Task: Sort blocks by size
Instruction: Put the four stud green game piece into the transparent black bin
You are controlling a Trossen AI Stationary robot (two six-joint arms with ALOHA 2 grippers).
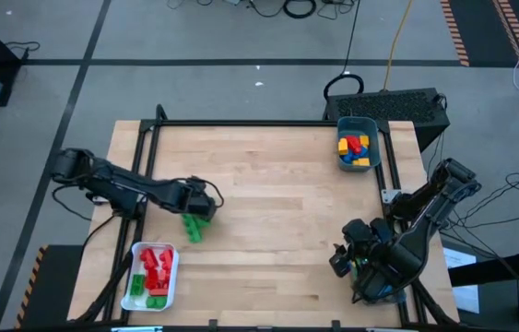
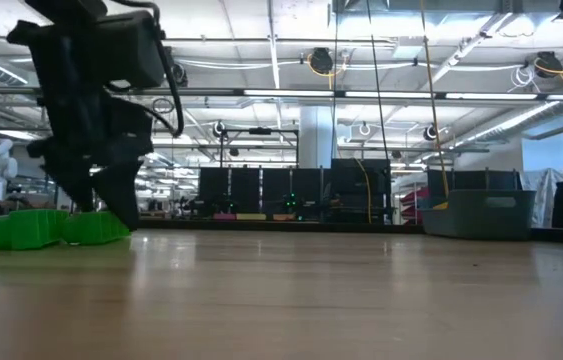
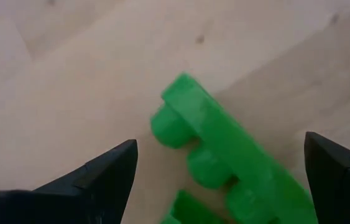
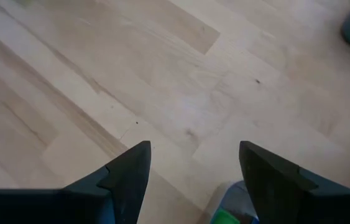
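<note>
Two green bricks (image 1: 192,227) lie together on the wooden table, left of its middle; in the low view (image 2: 36,228) they rest side by side on the tabletop. My left gripper (image 1: 202,207) is low over them and open. In the left wrist view (image 3: 221,180) its two fingers stand on either side of a long green brick (image 3: 224,155), which lies on its side with its studs showing, and they do not touch it. A second green piece (image 3: 184,210) shows below it. My right gripper (image 1: 344,254) waits open and empty (image 4: 193,174) near the table's near right corner.
A white tray (image 1: 172,277) at the near left edge holds red and green bricks. A teal bin (image 1: 375,148) at the far right holds blue, yellow and red bricks; it also shows in the low view (image 2: 478,213). Bare wood lies between the two arms.
</note>
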